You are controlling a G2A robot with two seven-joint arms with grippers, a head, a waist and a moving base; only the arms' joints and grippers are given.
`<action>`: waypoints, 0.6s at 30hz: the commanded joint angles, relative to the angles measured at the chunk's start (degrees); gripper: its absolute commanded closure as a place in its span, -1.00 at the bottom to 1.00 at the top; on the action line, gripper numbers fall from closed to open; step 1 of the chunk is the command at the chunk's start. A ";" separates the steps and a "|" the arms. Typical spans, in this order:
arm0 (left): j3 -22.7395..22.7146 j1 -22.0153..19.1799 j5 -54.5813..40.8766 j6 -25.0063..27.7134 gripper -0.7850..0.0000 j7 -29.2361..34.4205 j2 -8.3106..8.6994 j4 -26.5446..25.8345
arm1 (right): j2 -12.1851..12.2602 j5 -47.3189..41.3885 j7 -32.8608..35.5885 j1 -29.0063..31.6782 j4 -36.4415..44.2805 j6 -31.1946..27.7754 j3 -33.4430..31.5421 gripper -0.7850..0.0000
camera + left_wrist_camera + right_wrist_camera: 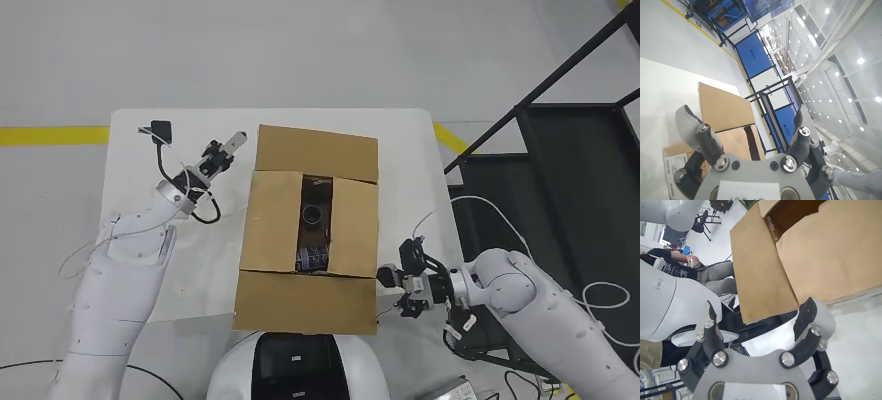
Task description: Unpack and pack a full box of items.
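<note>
Closest is the right gripper, its two fingers spread wide with nothing held. The loose corner of a cardboard flap pokes into the gap between them; whether either pad touches the cardboard cannot be told. Seen from above, this gripper sits at the near right corner of the box, close to the near right corner of the white tabletop.

The box is brown cardboard and stands in the middle of the tabletop, reaching nearly from the far edge to the near edge. Only the far and near top flaps are folded outward. The far flap and the near flap lie fairly flat, and the two side flaps partly cover the opening, leaving a narrow slot. In that slot are a dark round item, seen end-on, and nearer the near edge a dark packet.

The left gripper is also released, fingers well apart and empty. It is above the tabletop just beside the box's far left corner, not touching it. Its wrist view looks past the open fingers to the box's side and raised flap.
</note>
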State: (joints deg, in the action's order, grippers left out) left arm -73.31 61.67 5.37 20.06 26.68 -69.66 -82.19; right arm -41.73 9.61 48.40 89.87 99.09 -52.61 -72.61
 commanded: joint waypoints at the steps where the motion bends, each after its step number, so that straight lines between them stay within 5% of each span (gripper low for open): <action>1: -0.14 0.04 0.19 0.25 -1.00 -0.05 0.04 -0.09 | -0.33 -0.10 -0.21 -0.85 -0.97 0.19 2.00 -1.00; 8: -1.38 0.64 0.59 0.83 -1.00 0.13 0.34 0.00 | -1.42 1.80 -0.75 -4.76 -3.09 1.19 7.02 -1.00; 18: -2.28 1.84 0.41 1.18 -1.00 -0.56 0.55 -0.67 | -0.53 4.11 -7.53 -0.61 -4.13 -2.57 2.01 -1.00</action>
State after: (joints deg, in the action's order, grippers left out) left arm -75.55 63.44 5.69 21.24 26.17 -69.13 -82.83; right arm -42.42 13.53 40.98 88.40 94.91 -55.31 -70.06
